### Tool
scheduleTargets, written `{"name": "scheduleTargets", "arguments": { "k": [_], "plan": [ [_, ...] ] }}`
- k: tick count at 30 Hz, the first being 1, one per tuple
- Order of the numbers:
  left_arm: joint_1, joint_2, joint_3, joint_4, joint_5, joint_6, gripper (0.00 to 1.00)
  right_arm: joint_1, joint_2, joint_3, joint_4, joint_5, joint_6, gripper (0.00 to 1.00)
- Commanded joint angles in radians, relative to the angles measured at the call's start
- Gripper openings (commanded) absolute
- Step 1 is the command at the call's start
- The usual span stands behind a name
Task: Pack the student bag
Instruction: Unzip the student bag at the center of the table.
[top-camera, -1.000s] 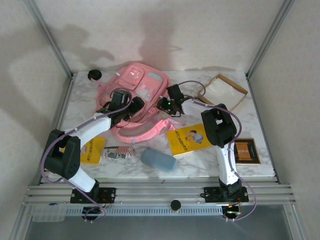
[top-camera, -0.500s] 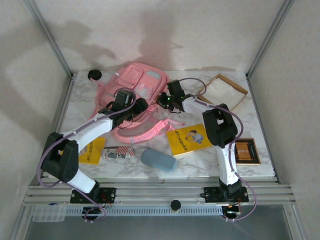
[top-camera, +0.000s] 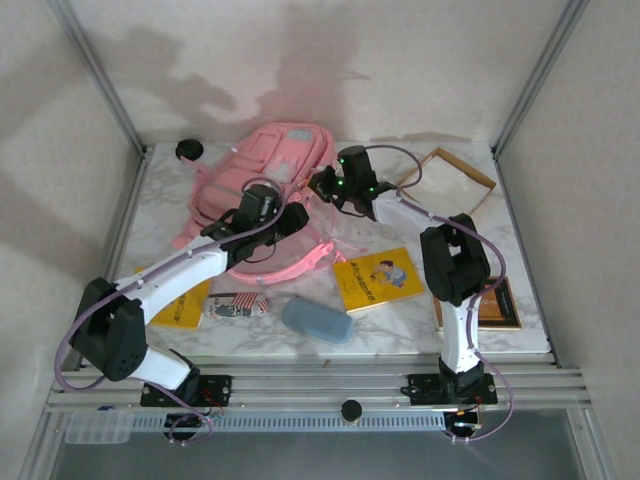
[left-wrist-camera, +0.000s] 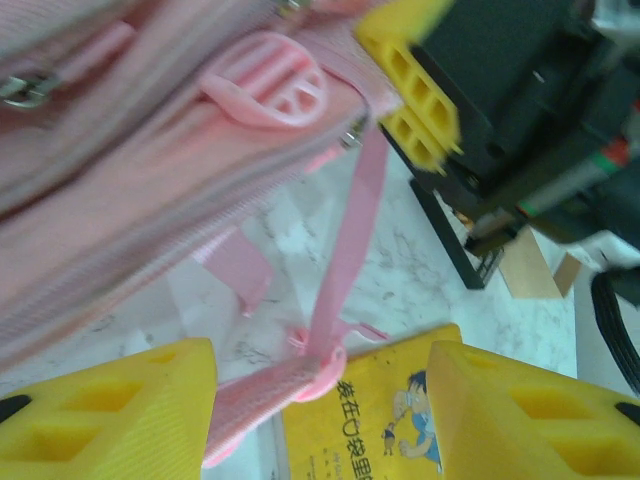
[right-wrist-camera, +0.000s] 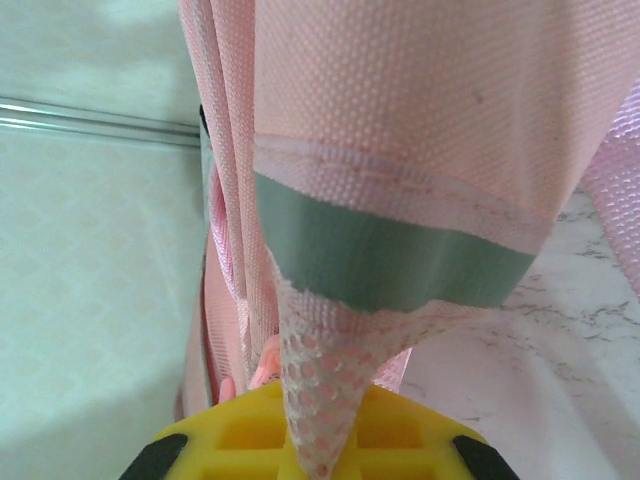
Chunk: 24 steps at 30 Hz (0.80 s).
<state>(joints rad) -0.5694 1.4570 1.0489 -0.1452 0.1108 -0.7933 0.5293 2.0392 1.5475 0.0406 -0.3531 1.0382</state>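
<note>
The student bag (top-camera: 268, 170), pink with pale panels, lies at the back of the table, its right side pulled up. My right gripper (top-camera: 326, 186) is shut on the white mesh of the bag's side (right-wrist-camera: 318, 400), and pink fabric with a grey-green band (right-wrist-camera: 400, 250) hangs in front of that camera. My left gripper (top-camera: 288, 218) hovers at the bag's near edge, open. In the left wrist view its yellow fingers (left-wrist-camera: 110, 410) stand apart, and a pink strap (left-wrist-camera: 262, 395) runs into the gap close to the left one, over a yellow book (left-wrist-camera: 380, 420).
On the marble table (top-camera: 400, 330) a yellow book (top-camera: 378, 279) lies in front of the bag, with a blue-grey oval case (top-camera: 317, 321) and a patterned pouch (top-camera: 236, 305) nearer. Another yellow book (top-camera: 186, 302) is at left. A cardboard box (top-camera: 455, 178) and a dark frame (top-camera: 496, 302) are at right.
My right gripper shut on the bag's mesh side and drew it up and toward the back. My left gripper moved right along the bag's near edge and its jaws narrowed.
</note>
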Motion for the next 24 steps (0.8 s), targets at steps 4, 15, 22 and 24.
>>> {"name": "scheduleTargets", "arguments": {
  "k": [4, 15, 22, 24],
  "plan": [
    [-0.071, -0.008, -0.005, 0.083, -0.154, 0.139, 0.56, 0.007, -0.106, -0.006, 0.096, -0.016, 0.085, 0.0],
    [-0.095, 0.089, 0.055, 0.115, -0.334, 0.342, 0.54, 0.012, -0.158, -0.04, 0.136, -0.053, 0.183, 0.0],
    [-0.132, 0.038, -0.089, 0.254, -0.368, 0.43, 0.56, 0.023, -0.201, -0.103, 0.217, -0.057, 0.266, 0.0],
    [-0.132, -0.021, -0.174, 0.312, -0.443, 0.475, 0.56, 0.042, -0.221, -0.12, 0.23, -0.025, 0.267, 0.0]
  ]
}}
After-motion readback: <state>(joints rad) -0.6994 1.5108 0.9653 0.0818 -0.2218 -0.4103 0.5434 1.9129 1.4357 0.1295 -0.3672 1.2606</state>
